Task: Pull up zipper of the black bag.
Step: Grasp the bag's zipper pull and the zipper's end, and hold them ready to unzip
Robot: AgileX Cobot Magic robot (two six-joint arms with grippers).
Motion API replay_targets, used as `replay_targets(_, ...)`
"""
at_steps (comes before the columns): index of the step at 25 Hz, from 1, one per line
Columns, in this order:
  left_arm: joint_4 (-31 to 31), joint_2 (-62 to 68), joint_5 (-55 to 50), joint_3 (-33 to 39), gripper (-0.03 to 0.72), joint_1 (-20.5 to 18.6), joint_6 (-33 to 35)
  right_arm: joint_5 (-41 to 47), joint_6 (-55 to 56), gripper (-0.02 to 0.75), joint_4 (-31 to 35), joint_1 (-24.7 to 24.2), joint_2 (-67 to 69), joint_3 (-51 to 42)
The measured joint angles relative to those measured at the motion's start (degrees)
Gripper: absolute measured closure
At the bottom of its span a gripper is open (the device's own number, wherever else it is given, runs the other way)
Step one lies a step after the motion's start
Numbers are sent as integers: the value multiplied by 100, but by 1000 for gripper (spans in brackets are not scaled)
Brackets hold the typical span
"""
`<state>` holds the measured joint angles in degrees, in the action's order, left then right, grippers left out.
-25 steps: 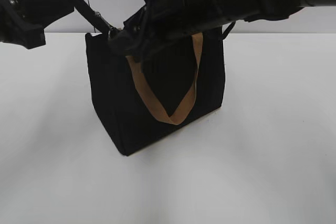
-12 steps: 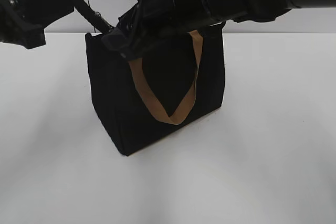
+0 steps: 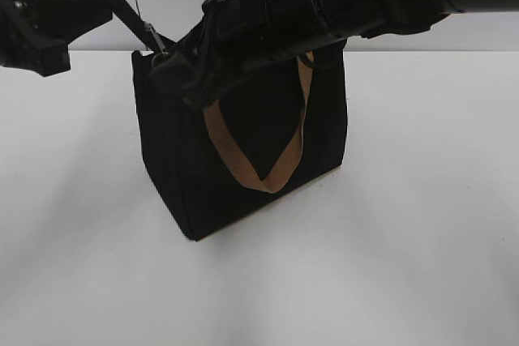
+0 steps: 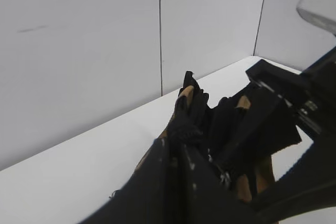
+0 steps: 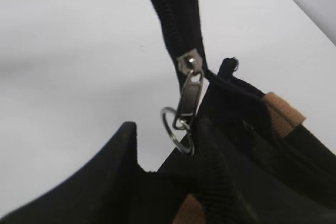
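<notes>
The left tool (image 3: 156, 44) pinches the free end of the boxy black fabric bag's (image 3: 243, 151) zipper tape taut, so the silver ring zipper pull (image 5: 181, 124), hanging between the right tool's (image 5: 165, 174) spread fingers, can slide.

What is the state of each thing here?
Bag: upright on the table, top partly open.
Zipper: pull ring hangs between the right fingers; grip unclear.
Strap: hangs down the bag's front.
Left gripper: at the free end of the bag's zipper tape; grip unclear.
</notes>
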<state>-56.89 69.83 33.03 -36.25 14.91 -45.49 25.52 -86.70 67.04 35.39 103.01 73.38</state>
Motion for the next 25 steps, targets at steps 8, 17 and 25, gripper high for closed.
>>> replay_targets(8,0,0,-34,0,678,0,0,158,135,479,-6,0,0,0)
replay_targets(17,0,0,-62,0,678,0,0,158,282,591,-6,0,0,0)
replay_targets(25,0,0,-145,0,678,0,0,153,404,752,-6,0,0,0)
